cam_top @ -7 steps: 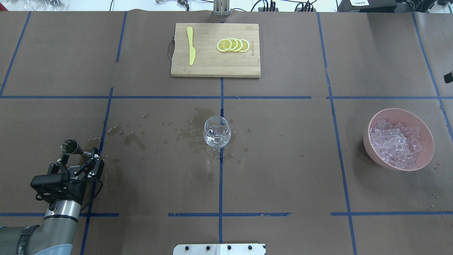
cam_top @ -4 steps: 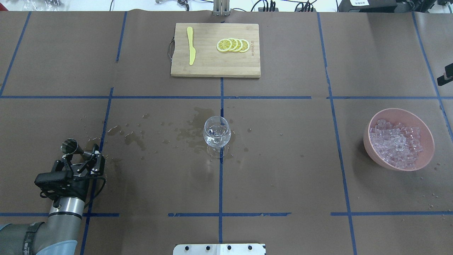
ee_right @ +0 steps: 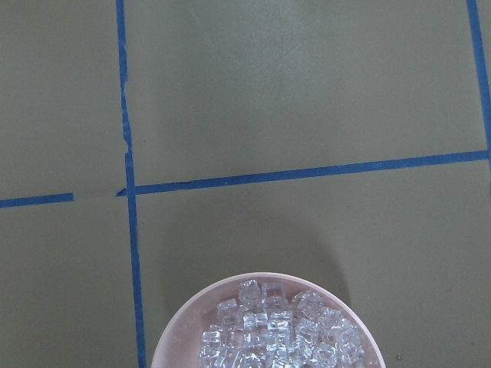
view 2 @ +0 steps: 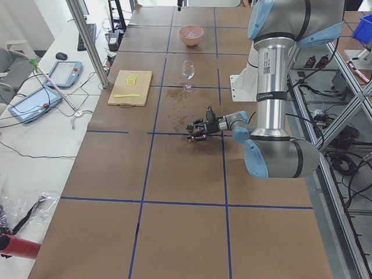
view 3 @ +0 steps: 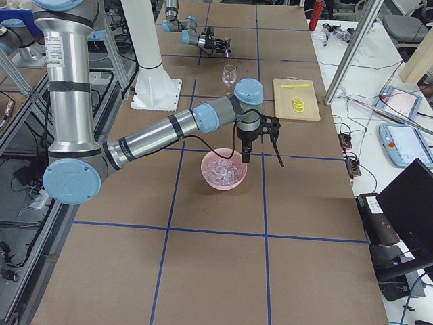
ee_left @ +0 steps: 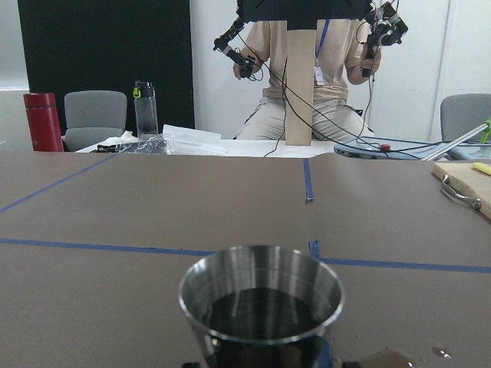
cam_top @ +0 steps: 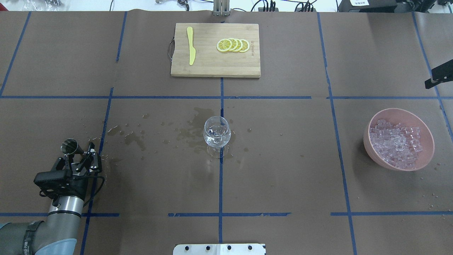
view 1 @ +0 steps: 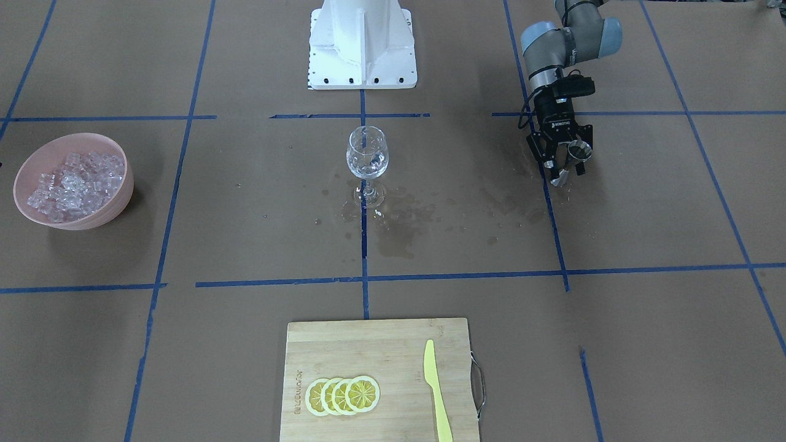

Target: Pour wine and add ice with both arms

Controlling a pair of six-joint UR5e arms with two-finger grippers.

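Left arm (cam_top: 63,212), right arm (view 3: 155,132): grey-silver tubes, light blue joint caps. Left gripper (view 1: 564,170) black, ROBOTIQ-marked. White pedestal (view 1: 362,43).

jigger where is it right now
The jigger stands at the overhead view's near left, between the fingers of the left gripper, just left of a blue tape line, well left of the glass.
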